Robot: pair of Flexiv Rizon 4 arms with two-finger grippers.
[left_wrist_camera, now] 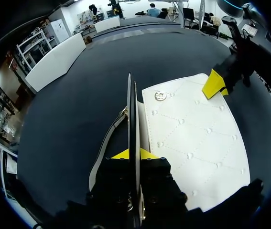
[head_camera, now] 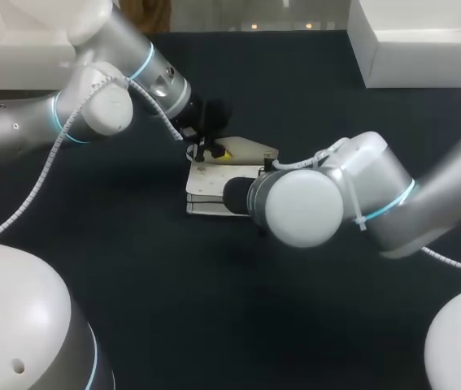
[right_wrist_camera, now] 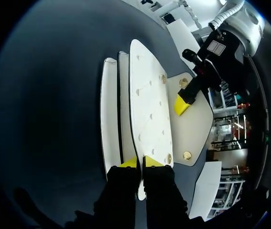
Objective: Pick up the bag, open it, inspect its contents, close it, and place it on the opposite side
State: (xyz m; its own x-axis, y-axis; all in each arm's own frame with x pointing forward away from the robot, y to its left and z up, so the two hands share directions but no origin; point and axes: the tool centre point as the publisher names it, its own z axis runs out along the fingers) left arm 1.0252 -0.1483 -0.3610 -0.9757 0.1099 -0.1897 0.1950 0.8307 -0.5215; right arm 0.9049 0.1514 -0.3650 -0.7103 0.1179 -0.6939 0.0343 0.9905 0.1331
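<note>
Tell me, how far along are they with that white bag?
Done: the white bag has its flap open, beige lining showing. In hand: the left claw pinches the flap while the right claw grips the bag's front panel, holding it open. Left: closing it and setting it on the opposite side.

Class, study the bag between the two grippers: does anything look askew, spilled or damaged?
Nothing stands out. The white bag lies flat on the table, its flap lifted open and pinched by the left gripper, while the right gripper pinches the edge of the front panel. No spill or damage shows.
</note>
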